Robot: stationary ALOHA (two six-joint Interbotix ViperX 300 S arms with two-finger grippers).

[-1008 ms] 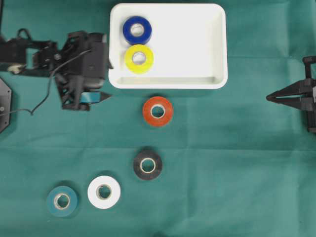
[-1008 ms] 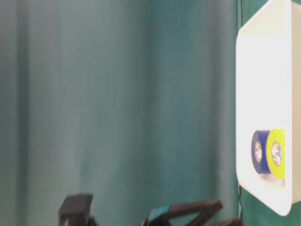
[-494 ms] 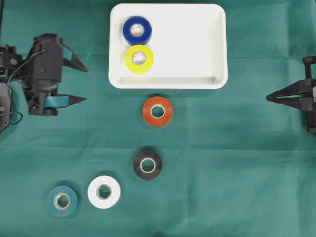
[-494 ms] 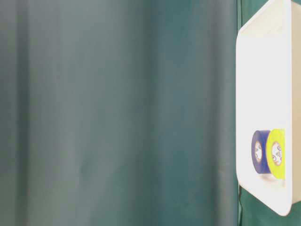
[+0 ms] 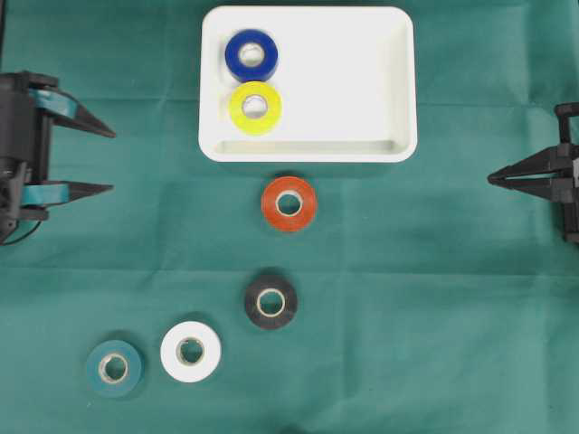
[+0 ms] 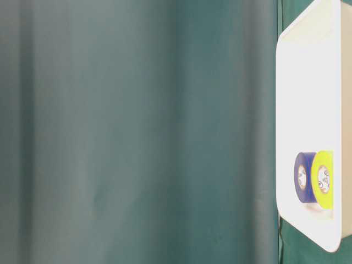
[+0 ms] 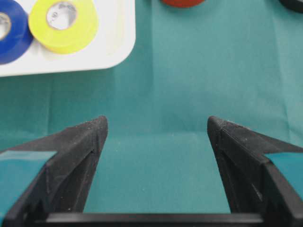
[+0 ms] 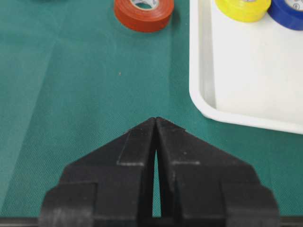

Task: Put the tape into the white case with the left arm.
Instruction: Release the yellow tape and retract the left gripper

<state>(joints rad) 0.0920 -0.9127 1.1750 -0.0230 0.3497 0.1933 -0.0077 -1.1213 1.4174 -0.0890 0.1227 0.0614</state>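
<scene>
Matt green woven cloth covers the counter, faintly creased. The white case looks like smooth, slightly glossy plastic. The left hand has rough matt black fingers bearing smooth teal strips.

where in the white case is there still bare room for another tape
The white case is bare across its right half and along the near strip below the yellow tape. Its left side is crowded: the blue tape sits close above the yellow one. The left pincer is open and empty.
</scene>
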